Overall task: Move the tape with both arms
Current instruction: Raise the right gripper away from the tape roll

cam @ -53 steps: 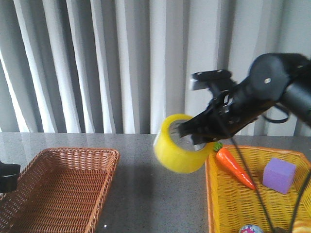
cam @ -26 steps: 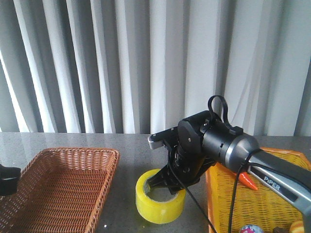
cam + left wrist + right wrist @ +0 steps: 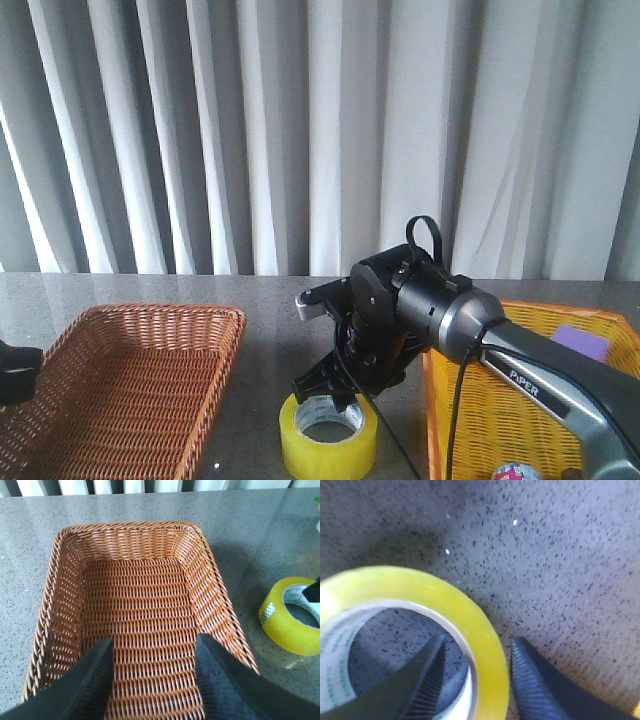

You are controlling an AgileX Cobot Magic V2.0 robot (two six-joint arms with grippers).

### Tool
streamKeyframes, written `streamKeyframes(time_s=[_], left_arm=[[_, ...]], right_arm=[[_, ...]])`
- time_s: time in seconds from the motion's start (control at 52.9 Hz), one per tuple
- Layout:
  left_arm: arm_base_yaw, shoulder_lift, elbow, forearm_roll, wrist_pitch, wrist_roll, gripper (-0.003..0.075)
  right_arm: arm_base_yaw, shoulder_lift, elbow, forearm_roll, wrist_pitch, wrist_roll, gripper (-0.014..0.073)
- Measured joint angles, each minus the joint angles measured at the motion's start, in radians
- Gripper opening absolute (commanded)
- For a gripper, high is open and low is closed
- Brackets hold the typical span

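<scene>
The tape [image 3: 329, 437] lies flat on the grey speckled table [image 3: 260, 330], hole upward, in the strip of tabletop between the two baskets. The right gripper [image 3: 475, 680] reaches down over its far rim. In the right wrist view one finger [image 3: 422, 680] sits inside the white core and the other [image 3: 540, 685] outside the yellow wall, with a sliver of table showing between the outer finger and the tape, so the jaws stand parted astride the wall rather than pinching it. Bare table lies beyond the roll's outer edge in that view.

From the left wrist view the roll [image 3: 294, 615] rests just beside the long wall of the brown wicker basket [image 3: 135, 630], apart from it by a narrow band of table. The left gripper [image 3: 152, 680] hangs above the near end of that basket, its two fingers spread wide with nothing between them.

To the right of the roll stands the yellow basket [image 3: 470, 400], its near left rim close to the tape; a purple block [image 3: 580, 342] lies in it. The right arm [image 3: 420, 320], black with a grey sleeve, crosses above that rim.

Farther back the table runs bare to the grey pleated curtain [image 3: 250, 130].
</scene>
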Motion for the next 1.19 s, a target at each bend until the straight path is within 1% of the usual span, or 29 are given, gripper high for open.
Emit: streamKeyframes(time_s=[0.095,0.246,0.435,0.549,0.643,0.738,0.813,0.87,0.984,1.059,1.078,1.097,1.116,1.154,1.192], left_arm=[[0.0,0.0,0.0,0.0,0.001,0.0,0.0356],[0.0,0.0,0.0,0.0,0.008,0.0,0.0356],[-0.001,0.0,0.0,0.0,0.008,0.0,0.0356],[-0.006,0.0,0.0,0.0,0.004,0.0,0.0356],[-0.025,0.0,0.0,0.002,-0.011,0.001,0.0356],[-0.057,0.0,0.0,0.002,-0.024,0.006,0.0356],[-0.076,0.0,0.0,0.002,-0.032,0.008,0.0356],[-0.088,0.004,0.0,0.002,-0.035,0.009,0.0356],[-0.101,0.021,0.0,-0.017,-0.046,0.009,0.0356],[-0.102,0.035,0.0,-0.049,-0.052,0.009,0.0356],[-0.102,0.037,0.0,-0.059,-0.055,0.009,0.0356],[-0.102,0.041,0.0,-0.069,-0.056,0.009,0.0356],[-0.102,0.044,0.0,-0.079,-0.057,0.011,0.0356],[-0.102,0.047,0.0,-0.096,-0.065,0.018,0.0356],[-0.102,0.052,0.0,-0.111,-0.072,0.026,0.0356]], right_arm=[[0.0,0.0,-0.039,0.0,0.02,0.0,0.0456],[0.0,-0.021,-0.107,-0.014,0.066,0.001,0.0456],[-0.006,-0.164,-0.126,-0.091,0.053,0.004,0.0455],[-0.053,-0.286,-0.13,-0.115,0.055,0.009,0.0455],[-0.144,-0.379,-0.13,-0.108,0.071,0.025,0.0438],[-0.252,-0.453,-0.13,-0.074,0.09,0.029,0.0383],[-0.346,-0.514,-0.103,-0.045,0.087,0.03,0.0307],[-0.408,-0.571,-0.049,-0.033,0.069,0.03,0.0243],[-0.509,-0.696,0.134,-0.018,-0.007,0.006,0.0101],[-0.542,-0.772,0.263,-0.012,-0.078,-0.013,0.0024],[-0.548,-0.793,0.315,-0.011,-0.105,-0.02,-0.0004],[-0.551,-0.807,0.342,-0.01,-0.134,-0.024,-0.0015],[-0.554,-0.834,0.395,-0.01,-0.166,-0.029,-0.0015],[-0.557,-0.871,0.448,-0.01,-0.21,-0.032,-0.0011],[-0.558,-0.907,0.524,-0.01,-0.29,-0.035,-0.0009]])
